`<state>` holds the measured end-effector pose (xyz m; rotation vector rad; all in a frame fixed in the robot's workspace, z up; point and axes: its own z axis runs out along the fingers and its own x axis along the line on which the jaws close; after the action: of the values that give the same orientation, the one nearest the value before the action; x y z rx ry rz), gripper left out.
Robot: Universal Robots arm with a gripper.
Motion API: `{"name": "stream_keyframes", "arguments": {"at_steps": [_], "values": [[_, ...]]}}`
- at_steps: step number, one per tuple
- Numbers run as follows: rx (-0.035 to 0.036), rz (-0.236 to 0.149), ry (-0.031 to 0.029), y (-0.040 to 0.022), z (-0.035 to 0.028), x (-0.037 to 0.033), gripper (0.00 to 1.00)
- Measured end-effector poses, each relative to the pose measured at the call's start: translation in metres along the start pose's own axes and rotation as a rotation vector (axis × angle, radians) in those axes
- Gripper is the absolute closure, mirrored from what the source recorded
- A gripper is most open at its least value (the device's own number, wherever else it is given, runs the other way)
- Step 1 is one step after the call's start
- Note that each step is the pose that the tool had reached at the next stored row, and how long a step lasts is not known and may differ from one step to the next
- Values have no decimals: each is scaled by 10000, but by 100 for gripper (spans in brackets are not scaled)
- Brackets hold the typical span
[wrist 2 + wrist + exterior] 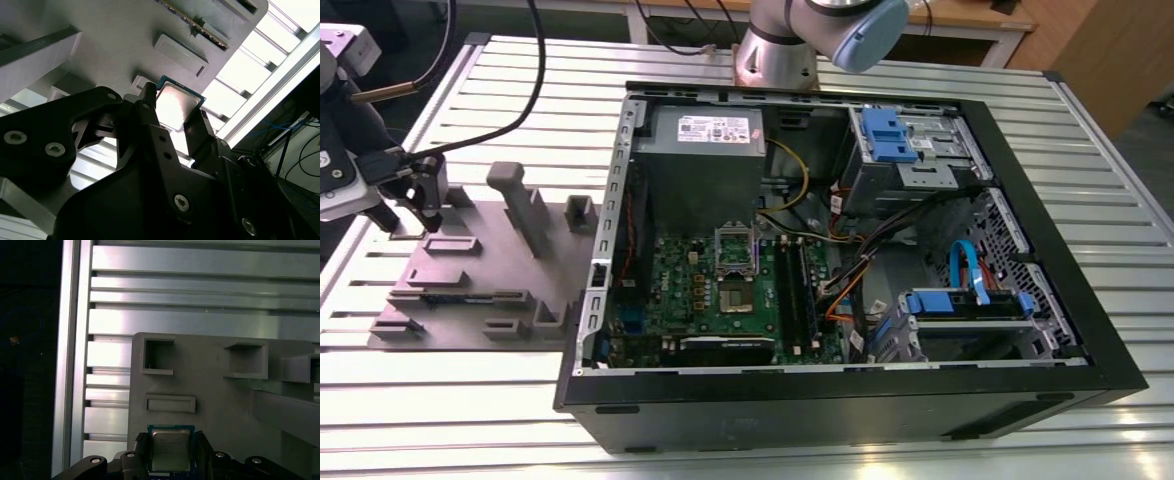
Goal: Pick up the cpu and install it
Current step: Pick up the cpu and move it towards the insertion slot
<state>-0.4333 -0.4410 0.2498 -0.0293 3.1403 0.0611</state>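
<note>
The cpu (170,449) is a small square chip with a silvery top and a thin green edge; in both wrist views it sits between my two dark fingers. One finger (148,102) presses on one side of the cpu (177,106) and the other finger (199,131) on the opposite side. My gripper (424,212) hangs over the grey fixture plate (494,265) at the exterior view's left, shut on the cpu. The green board's socket (738,290) lies inside the open computer case, far off to the exterior view's right.
The plate carries raised blocks and posts (520,200) and empty recesses (158,356). The black case (854,400) has tall walls, a grey power box (700,135), blue drive brackets (887,135) and loose cables (854,280). The slatted aluminium table (454,420) lies all around.
</note>
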Motion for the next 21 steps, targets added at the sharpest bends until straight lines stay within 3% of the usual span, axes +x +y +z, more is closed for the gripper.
{"name": "stream_keyframes", "arguments": {"at_steps": [10,21], "values": [[2,0,3,0,-23,0,53],[0,-1,-1,10,-248,0,53]]}}
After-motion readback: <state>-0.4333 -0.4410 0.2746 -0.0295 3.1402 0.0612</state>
